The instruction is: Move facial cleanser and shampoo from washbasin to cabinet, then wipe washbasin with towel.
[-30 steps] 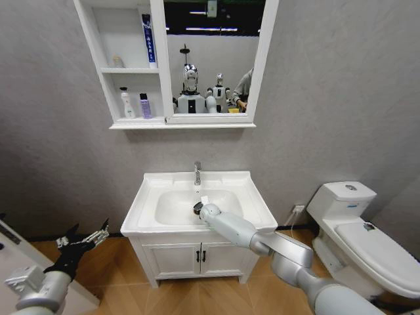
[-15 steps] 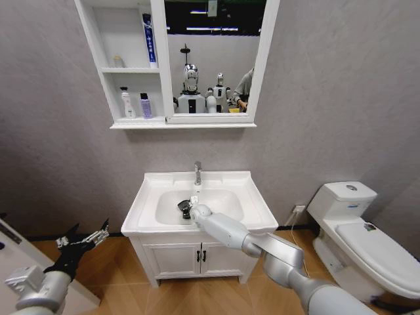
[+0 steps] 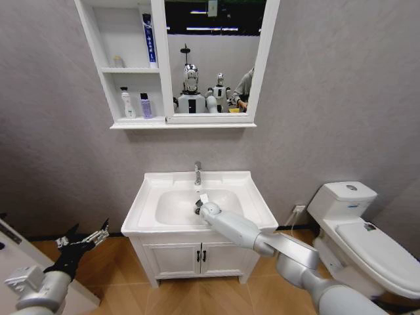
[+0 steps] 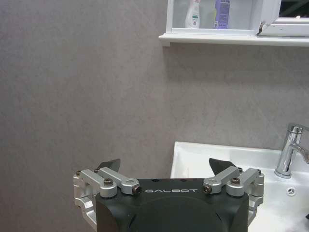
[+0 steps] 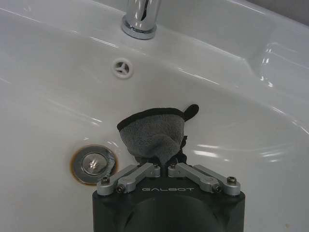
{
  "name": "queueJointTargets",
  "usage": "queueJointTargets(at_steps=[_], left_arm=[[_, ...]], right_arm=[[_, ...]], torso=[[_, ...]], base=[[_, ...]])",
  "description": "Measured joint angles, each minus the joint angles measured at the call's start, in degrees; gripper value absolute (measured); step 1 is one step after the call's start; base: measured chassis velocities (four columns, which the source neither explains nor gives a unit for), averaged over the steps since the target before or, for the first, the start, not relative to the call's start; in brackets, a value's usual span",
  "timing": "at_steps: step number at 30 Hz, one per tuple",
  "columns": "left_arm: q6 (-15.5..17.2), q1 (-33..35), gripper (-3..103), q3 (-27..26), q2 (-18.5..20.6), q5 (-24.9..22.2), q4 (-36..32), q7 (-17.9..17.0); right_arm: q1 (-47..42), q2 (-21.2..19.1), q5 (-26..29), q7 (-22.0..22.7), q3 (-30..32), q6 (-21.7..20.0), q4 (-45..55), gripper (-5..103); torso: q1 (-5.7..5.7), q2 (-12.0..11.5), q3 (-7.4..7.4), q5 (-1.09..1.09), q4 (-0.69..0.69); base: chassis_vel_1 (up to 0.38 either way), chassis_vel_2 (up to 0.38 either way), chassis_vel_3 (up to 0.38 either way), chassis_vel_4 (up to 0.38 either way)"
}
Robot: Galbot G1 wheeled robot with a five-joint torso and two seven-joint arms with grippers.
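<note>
The white washbasin (image 3: 256, 210) stands in the middle of the head view. My right gripper (image 3: 199, 207) reaches down into its bowl and is shut on the dark grey towel (image 5: 153, 134), which is near the round drain (image 5: 93, 163). On the lowest shelf of the cabinet (image 3: 157, 121) stand a white bottle (image 3: 126, 104) and a purple bottle (image 3: 144, 105); which is the facial cleanser and which the shampoo I cannot tell. My left gripper (image 3: 82, 239) hangs open and holds nothing, low and left of the washbasin.
A white toilet (image 3: 357, 233) stands to the right of the washbasin. A low two-door cupboard (image 3: 197, 256) sits under the basin. A blue tube (image 3: 148, 39) stands on the cabinet's top shelf. The mirror (image 3: 213, 56) reflects the room. Wooden floor lies to the left.
My right gripper, with the towel in it, swept left across the bowl and has come back right to near the drain. The left arm has stayed still.
</note>
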Motion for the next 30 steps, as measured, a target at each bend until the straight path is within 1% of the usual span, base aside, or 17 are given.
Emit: queueJointTargets(at_steps=[2, 5, 7, 11, 13, 16, 18, 19, 21, 22, 25, 26, 29, 30], left_arm=[[0.0, 0.0, 100, 0.0, 0.0, 0.0, 0.0, 0.0], [0.0, 0.0, 100, 0.0, 0.0, 0.0, 0.0, 0.0], [0.0, 0.0, 100, 0.0, 0.0, 0.0, 0.0, 0.0], [0.0, 0.0, 100, 0.0, 0.0, 0.0, 0.0, 0.0], [0.0, 0.0, 100, 0.0, 0.0, 0.0, 0.0, 0.0], [0.0, 0.0, 100, 0.0, 0.0, 0.0, 0.0, 0.0], [0.0, 0.0, 100, 0.0, 0.0, 0.0, 0.0, 0.0], [0.0, 0.0, 100, 0.0, 0.0, 0.0, 0.0, 0.0], [0.0, 0.0, 100, 0.0, 0.0, 0.0, 0.0, 0.0], [0.0, 0.0, 100, 0.0, 0.0, 0.0, 0.0, 0.0], [0.0, 0.0, 100, 0.0, 0.0, 0.0, 0.0, 0.0], [0.0, 0.0, 100, 0.0, 0.0, 0.0, 0.0, 0.0], [0.0, 0.0, 100, 0.0, 0.0, 0.0, 0.0, 0.0], [0.0, 0.0, 100, 0.0, 0.0, 0.0, 0.0, 0.0]], right_arm=[[0.0, -0.5, -0.1, 0.2, -0.1, 0.0, 0.4, 2], [-0.2, -0.7, 1.4, 0.5, 0.1, 0.0, 0.8, 2], [-0.6, 0.4, 3.5, 0.5, 0.6, 0.0, -0.1, 2], [-0.7, 1.6, 4.5, -0.3, 0.9, -0.2, -1.8, 2], [-0.7, 2.7, 5.0, -2.0, 0.9, -0.5, -3.7, 2], [-0.7, 4.0, 5.4, -3.1, 0.9, -0.4, -5.6, 2], [-0.5, 5.6, 5.3, -4.5, 0.9, 0.0, -7.4, 2], [-0.5, 5.6, 5.3, -4.5, 0.9, 0.0, -7.4, 2], [-0.2, 7.7, 4.8, -6.7, 0.7, 0.9, -9.7, 2], [-0.2, 7.7, 4.8, -6.7, 0.7, 0.9, -9.7, 2], [0.2, 10.6, 4.3, -10.1, 0.4, 3.1, -11.7, 2], [0.2, 10.6, 4.3, -10.1, 0.4, 3.1, -11.7, 2], [0.4, 13.2, 4.3, -15.2, 0.6, 5.1, -12.8, 2], [0.4, 13.2, 4.3, -15.2, 0.6, 5.1, -12.8, 2]], torso=[[0.0, 0.0, 0.0, 0.0, -0.01], [0.0, 0.0, 0.0, 0.0, 0.0], [0.0, 0.0, 0.0, 0.0, 0.01], [0.0, 0.0, 0.0, 0.0, 0.02], [0.0, 0.0, 0.0, -0.01, 0.0], [-0.01, 0.0, 0.0, -0.01, 0.0], [-0.01, 0.0, -0.01, -0.02, 0.0], [-0.01, 0.0, -0.01, -0.02, 0.0], [-0.01, 0.0, -0.01, -0.02, 0.0], [-0.01, 0.0, -0.01, -0.02, 0.0], [-0.01, 0.0, 0.0, -0.02, 0.0], [-0.01, 0.0, 0.0, -0.02, 0.0], [-0.01, 0.0, 0.0, -0.02, 0.02], [-0.01, 0.0, 0.0, -0.02, 0.02]], base=[[0.0, 0.0, 0.0, 0.0], [0.0, 0.0, 0.0, 0.0], [0.0, 0.0, 0.0, 0.0], [0.0, 0.0, 0.0, 0.0], [0.0, 0.0, 0.0, 0.0], [0.0, 0.0, 0.0, 0.0], [0.0, 0.0, 0.0, 0.0], [0.0, 0.0, 0.0, 0.0], [0.0, 0.0, 0.0, 0.0], [0.0, 0.0, 0.0, 0.0], [0.0, 0.0, 0.0, 0.0], [0.0, 0.0, 0.0, 0.0], [0.0, 0.0, 0.0, 0.0], [0.0, 0.0, 0.0, 0.0]])
